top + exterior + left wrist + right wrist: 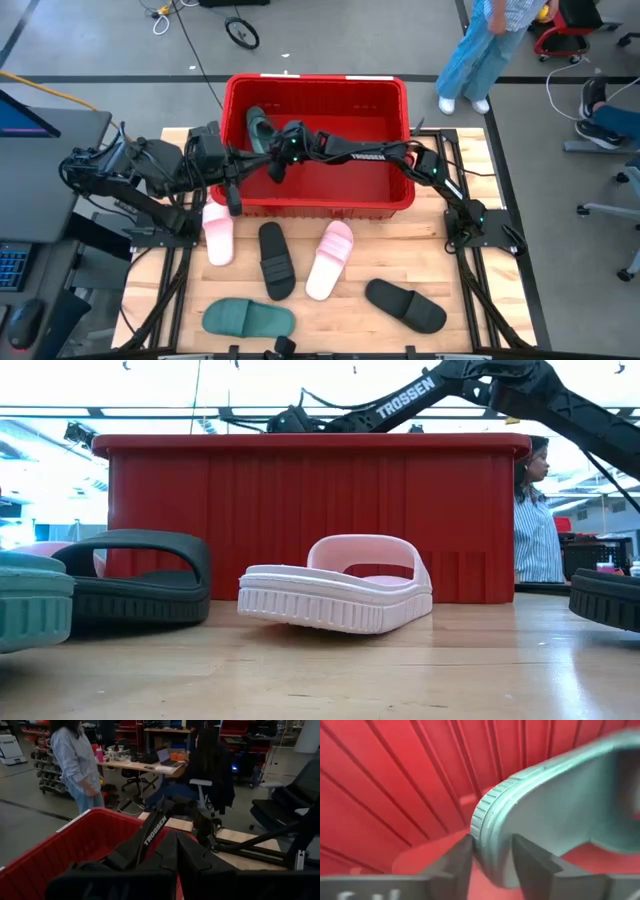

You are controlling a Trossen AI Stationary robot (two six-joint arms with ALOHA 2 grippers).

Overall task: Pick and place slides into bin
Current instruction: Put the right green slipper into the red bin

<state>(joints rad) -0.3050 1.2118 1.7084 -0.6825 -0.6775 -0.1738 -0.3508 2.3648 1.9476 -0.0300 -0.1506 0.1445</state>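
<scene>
My right gripper (272, 152) reaches into the red bin (318, 88) from the right and is partly open around a dark green slide (257, 126) near the bin's far left corner. The slide also shows in the right wrist view (555, 815). My left gripper (222, 172) waits at the bin's left wall. On the table in front of the bin lie two pale pink slides (218, 236) (331, 258), two black slides (276, 260) (405, 305) and a second dark green slide (248, 318), each on its sole. My right gripper has the green slide's sole edge at one rounded end (489, 836) between its two fingers (461, 858). The slide stands on edge inside the bin, before the ribbed wall. Whether it touches the bin's floor I cannot tell.
The bin's tall front wall (310, 510) stands between the loose slides and its inside. A person (480, 50) stands beyond the table's far right corner. Bare wood lies at the table's near edge (340, 330).
</scene>
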